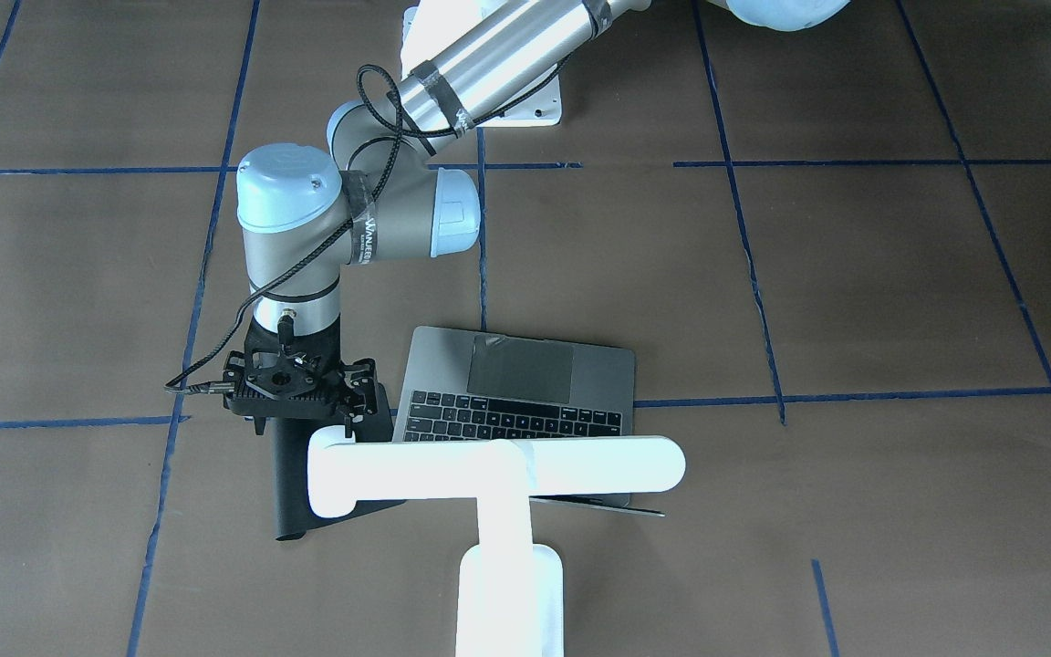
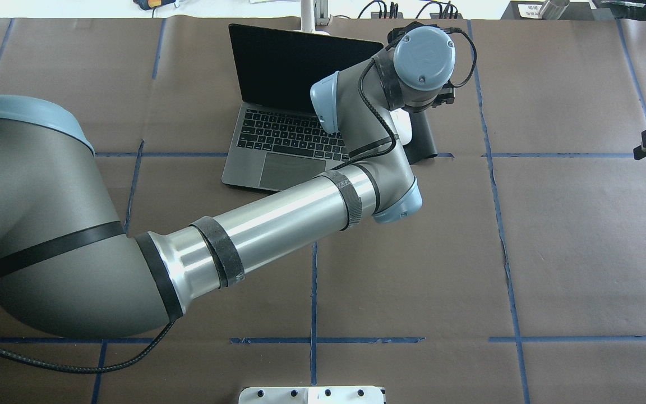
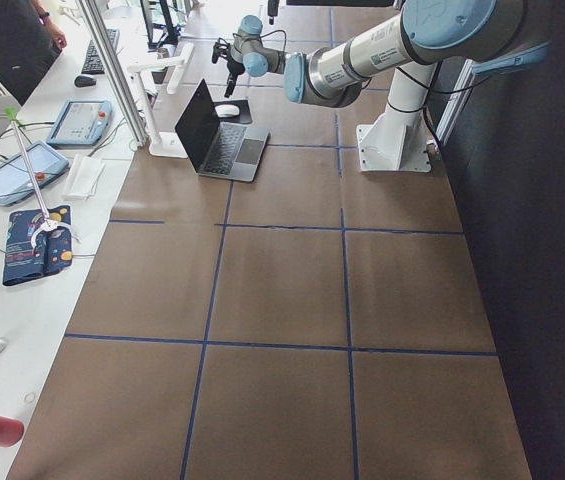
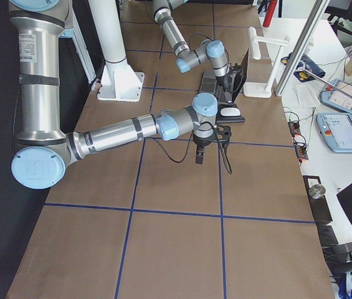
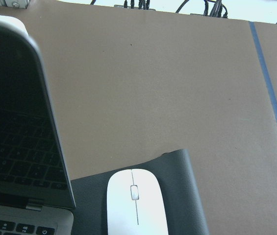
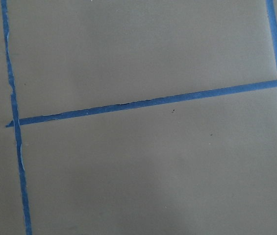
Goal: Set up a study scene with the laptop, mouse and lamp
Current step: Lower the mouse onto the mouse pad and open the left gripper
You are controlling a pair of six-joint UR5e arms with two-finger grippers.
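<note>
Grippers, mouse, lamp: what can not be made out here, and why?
Left gripper: fingertips just visible below its own body in the front-facing view; it is open.
Right gripper: clear enough in the exterior right view, open.
Mouse: near end cut by the left wrist view's bottom edge.
Lamp: base cut by the front-facing view's bottom edge.

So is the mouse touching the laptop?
Apart. The left wrist view shows a strip of black mat between the mouse and the laptop edge.
</note>
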